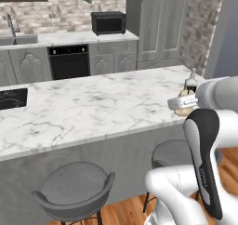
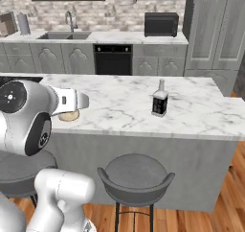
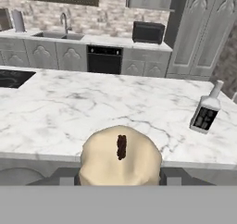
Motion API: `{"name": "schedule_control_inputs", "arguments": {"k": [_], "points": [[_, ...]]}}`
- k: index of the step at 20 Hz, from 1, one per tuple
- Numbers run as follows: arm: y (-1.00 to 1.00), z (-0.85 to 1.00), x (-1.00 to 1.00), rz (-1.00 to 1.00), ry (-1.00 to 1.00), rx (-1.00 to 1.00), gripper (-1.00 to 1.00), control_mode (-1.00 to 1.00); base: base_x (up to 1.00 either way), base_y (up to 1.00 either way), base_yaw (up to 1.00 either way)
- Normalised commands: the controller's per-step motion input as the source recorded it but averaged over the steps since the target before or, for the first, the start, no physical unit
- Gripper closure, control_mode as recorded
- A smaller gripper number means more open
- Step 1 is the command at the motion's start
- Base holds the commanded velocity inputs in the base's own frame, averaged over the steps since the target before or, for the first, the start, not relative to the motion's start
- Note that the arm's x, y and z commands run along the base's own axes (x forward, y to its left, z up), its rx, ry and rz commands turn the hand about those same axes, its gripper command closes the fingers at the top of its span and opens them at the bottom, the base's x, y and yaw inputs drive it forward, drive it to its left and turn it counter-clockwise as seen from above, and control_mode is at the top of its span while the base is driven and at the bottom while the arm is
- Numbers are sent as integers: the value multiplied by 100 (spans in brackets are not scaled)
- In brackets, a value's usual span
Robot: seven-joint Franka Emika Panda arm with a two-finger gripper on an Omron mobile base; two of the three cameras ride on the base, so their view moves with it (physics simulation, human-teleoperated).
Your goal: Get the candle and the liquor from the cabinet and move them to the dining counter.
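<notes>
1. The hand (image 3: 119, 181) grips the candle (image 3: 120, 156) between half-spread fingers, low at the tabletop's (image 1: 83, 110) near edge.
2. The liquor (image 2: 160, 98) stands upright on it, well right.
3. Stools (image 2: 136, 174) crowd below.

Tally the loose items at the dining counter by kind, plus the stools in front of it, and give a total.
Candles: 1, the candle, sitting between the gripper jaws.
Bottles: 1, the liquor, upright on the dining counter.
Bar stools: 2 visible, one stool in full and a second stool partly behind the arm.
Total: 4.
</notes>
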Motion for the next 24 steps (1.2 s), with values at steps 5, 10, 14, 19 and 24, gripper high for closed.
{"name": "schedule_control_inputs", "arguments": {"k": [5, 10, 14, 19, 24], "points": [[0, -6, 36, 0, 8, 0, 100, -100, 0, 0, 0], [0, -15, 45, 0, 7, 0, 100, -100, 0, 0, 0], [0, -21, 55, 0, 5, 0, 100, -100, 0, 0, 0], [0, -32, 51, 1, 0, 0, 100, -100, 0, 0, 0], [0, -36, 46, 0, 0, 0, 100, -100, 0, 0, 0]]}}
